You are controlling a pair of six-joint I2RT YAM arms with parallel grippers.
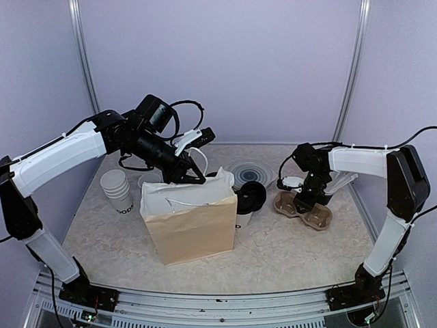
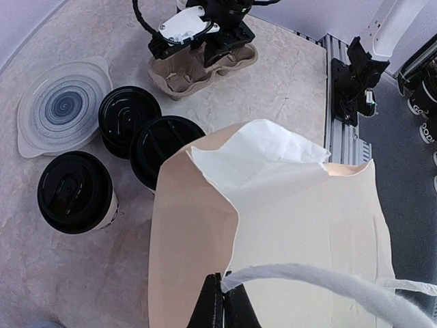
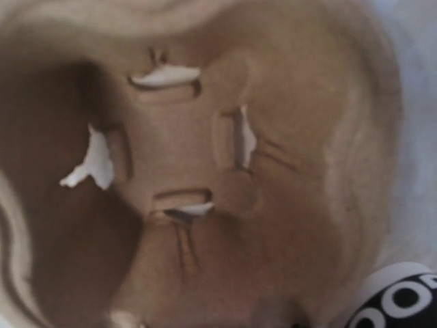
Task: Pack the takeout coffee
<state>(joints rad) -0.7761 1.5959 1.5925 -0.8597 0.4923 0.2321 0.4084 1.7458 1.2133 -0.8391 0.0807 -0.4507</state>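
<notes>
Since the left gripper [image 2: 222, 302] is pinched shut on the white handle [image 2: 307, 272], I reckon it's there to hold the paper bag [image 2: 307, 225] upright with its mouth open for loading. Right gripper [image 1: 305, 197] is down on the cardboard cup tray [image 1: 318, 219], probably to pick it up, but I can't tell if it's clamped or just open over it. Coffee cup [image 2: 75, 191] stands lidded on the table beside the bag, apart from both sets of fingers, nobody holding it.
</notes>
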